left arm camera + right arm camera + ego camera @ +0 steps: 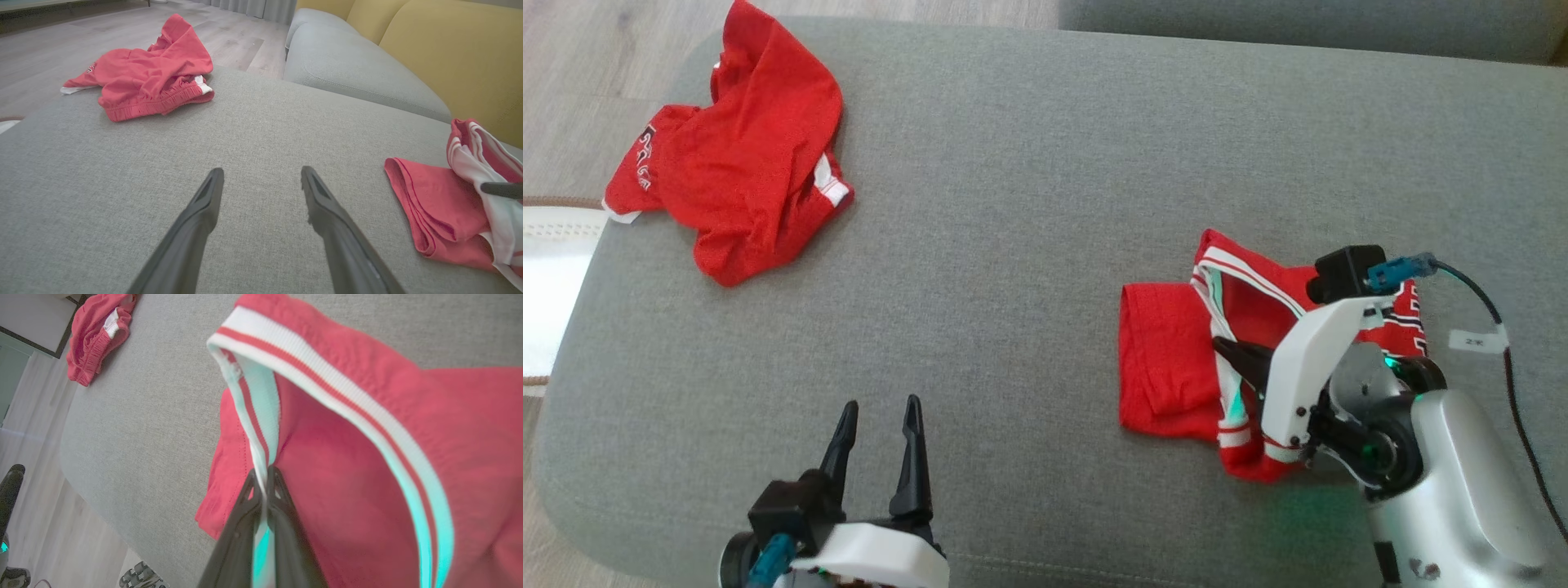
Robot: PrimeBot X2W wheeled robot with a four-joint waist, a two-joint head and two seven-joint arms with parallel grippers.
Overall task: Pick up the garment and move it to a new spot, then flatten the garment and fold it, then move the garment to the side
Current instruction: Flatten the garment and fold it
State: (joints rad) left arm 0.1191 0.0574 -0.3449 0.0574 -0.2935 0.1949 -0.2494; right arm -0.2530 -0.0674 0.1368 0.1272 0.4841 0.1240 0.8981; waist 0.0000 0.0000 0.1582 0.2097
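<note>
The grey sofa cushion [1045, 163] carries everything. The garment [1164, 359] lies on its right side, closer to the near edge than the far one. It is red, with a white ribbed trim that has a thin red stripe through it. Its left part lies flat, doubled over on itself with a neat folded edge. The trimmed part is raised off that layer into a loose ridge. Black-and-white print shows on the cloth near my right wrist, but I cannot read it.

A second red garment [743, 163] sits crumpled at the far left corner, well apart from the first, one end reaching the cushion's left edge.

My right arm comes in from the near right corner with its wrist bent over the garment, so the right fingers [282, 522] point toward the cushion's left side. They are pinched together on the white trim — the band runs straight out from between the tips.

My left fingers [912, 457] are at the near edge, pointing toward the far edge — spread apart, with nothing between them but bare grey fabric.
</note>
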